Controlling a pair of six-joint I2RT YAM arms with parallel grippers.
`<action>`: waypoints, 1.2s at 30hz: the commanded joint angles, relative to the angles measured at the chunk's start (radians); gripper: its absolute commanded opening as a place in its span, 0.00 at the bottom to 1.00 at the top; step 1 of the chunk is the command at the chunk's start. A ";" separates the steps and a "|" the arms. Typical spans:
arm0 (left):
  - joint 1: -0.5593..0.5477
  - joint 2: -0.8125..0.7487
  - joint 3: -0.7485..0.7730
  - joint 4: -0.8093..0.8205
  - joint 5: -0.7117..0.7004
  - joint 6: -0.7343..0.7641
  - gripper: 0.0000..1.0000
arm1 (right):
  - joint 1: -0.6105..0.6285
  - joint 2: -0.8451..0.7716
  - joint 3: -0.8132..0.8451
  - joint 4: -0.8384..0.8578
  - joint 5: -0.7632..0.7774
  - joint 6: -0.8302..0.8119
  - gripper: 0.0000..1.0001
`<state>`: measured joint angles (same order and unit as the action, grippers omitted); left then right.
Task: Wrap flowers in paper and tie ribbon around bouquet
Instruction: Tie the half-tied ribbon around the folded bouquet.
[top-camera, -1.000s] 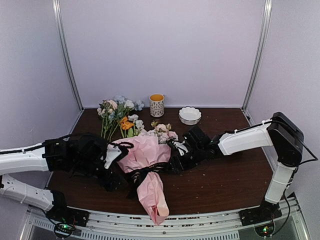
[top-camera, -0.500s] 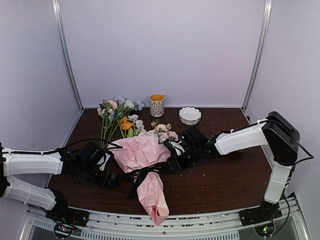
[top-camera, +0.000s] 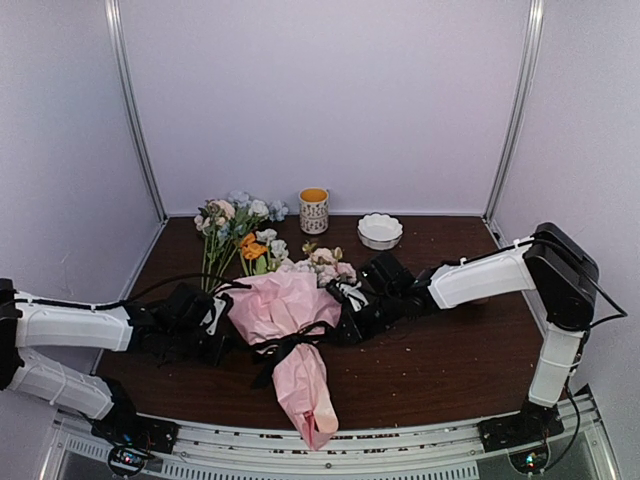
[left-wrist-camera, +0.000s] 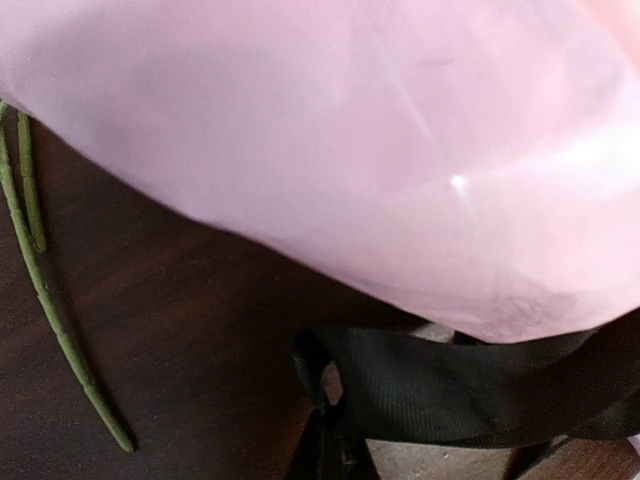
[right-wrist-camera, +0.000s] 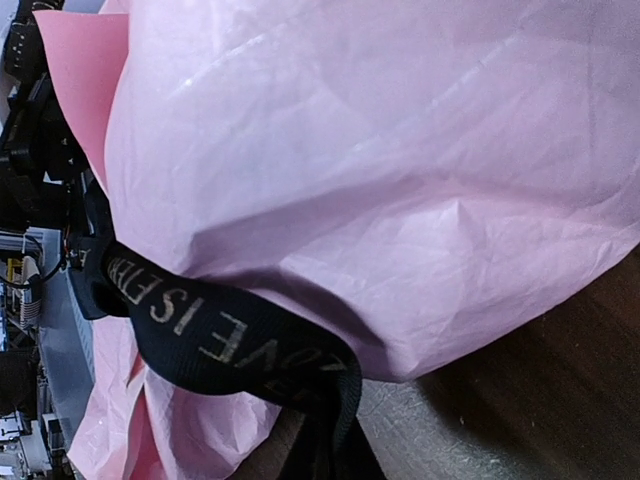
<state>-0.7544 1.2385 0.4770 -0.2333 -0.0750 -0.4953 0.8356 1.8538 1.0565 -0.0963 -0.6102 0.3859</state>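
The bouquet (top-camera: 288, 318) lies mid-table, a cone of pink paper (right-wrist-camera: 400, 170) with pink and white blooms (top-camera: 325, 264) at its far, wide end. A black ribbon (top-camera: 290, 345) crosses its narrow waist. My left gripper (top-camera: 234, 340) sits at the bouquet's left side, shut on the ribbon's (left-wrist-camera: 450, 385) left end just below the paper (left-wrist-camera: 350, 140). At the right side my right gripper (top-camera: 337, 328) is shut on the lettered ribbon's (right-wrist-camera: 220, 335) other end, which folds down into its jaws. The fingertips themselves are mostly hidden in both wrist views.
Loose flowers (top-camera: 236, 226) lie at the back left, their green stalks (left-wrist-camera: 50, 330) running near my left gripper. A patterned cup (top-camera: 313, 210) and a white bowl (top-camera: 380, 230) stand at the back. The bouquet's tip (top-camera: 318, 430) reaches the table's front edge.
My left arm came down lower to the bouquet's side, and its open gripper shut on the ribbon. The right gripper also shut on its ribbon end.
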 joint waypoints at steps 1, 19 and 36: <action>0.002 -0.098 -0.018 0.030 -0.019 0.006 0.00 | 0.005 -0.043 -0.018 -0.033 -0.010 -0.022 0.00; 0.002 -0.081 0.262 -0.007 -0.062 0.229 0.00 | 0.080 -0.114 -0.144 -0.142 0.047 -0.050 0.00; 0.107 0.266 0.395 -0.042 -0.208 0.239 0.00 | 0.100 -0.129 -0.291 -0.101 0.073 0.006 0.00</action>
<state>-0.6579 1.4830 0.8398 -0.2806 -0.2295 -0.2745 0.9257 1.7218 0.8089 -0.1421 -0.5797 0.3759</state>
